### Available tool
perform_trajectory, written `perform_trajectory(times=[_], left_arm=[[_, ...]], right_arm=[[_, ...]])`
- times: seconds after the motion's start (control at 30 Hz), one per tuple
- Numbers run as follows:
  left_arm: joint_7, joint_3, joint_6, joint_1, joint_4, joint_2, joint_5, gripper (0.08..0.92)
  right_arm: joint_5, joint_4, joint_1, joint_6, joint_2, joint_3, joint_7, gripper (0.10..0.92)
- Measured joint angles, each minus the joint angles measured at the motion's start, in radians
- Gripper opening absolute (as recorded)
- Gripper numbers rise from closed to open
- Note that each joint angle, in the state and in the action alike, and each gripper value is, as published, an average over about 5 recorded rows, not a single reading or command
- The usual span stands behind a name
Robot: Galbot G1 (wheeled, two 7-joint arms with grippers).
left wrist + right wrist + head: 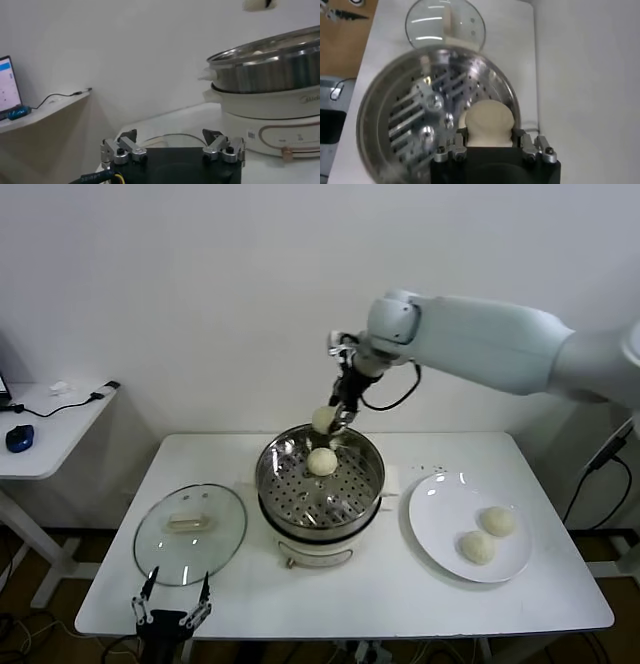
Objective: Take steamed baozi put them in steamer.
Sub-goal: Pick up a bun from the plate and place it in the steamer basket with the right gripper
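My right gripper (335, 420), jaws clenched on a baozi (489, 122) above the steamer's (372, 474) far rim, should lower beside the bun already on the tray (321, 461) before releasing; left gripper (172, 602), jaws released, idles near the surface's (500, 604) front edge.

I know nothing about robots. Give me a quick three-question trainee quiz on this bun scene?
1. How many buns lie on the plate?
2. True or false: the lid sits on the steamer.
3. The right gripper is: A) open over the plate, B) shut on a bun above the steamer, C) parked by the table edge.

Key: 1. Two; a third already lies in the steamer. 2. False, it lies on the table beside it. 3. B; the left gripper waits open at the table's near edge.
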Motion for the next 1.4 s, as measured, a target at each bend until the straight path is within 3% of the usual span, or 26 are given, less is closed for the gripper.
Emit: perform_trajectory(times=[0.57,0.67,0.93,1.4], left_arm=[[0.0,-0.014,0.002,0.002,0.004,0.0,-0.015,0.823],[0.0,-0.013,0.005,0.0,0.005,0.0,-0.015,0.823],[0.001,-0.009,0.011,-0.008,0.006,0.0,-0.012,0.823],[0.002,-0.006,0.015,-0.01,0.003,0.0,-0.006,0.823]], right_arm=[[0.035,-0.017,-0.13,-0.05,0.118,-0.056,0.084,0.587],[0.034,-0.024,-0.146,-0.054,0.128,-0.058,0.087,0.619],[0.026,-0.031,-0.163,-0.06,0.134,-0.058,0.092,0.807],[0.005,0.032,-0.084,-0.022,0.043,-0.052,0.038,0.823]])
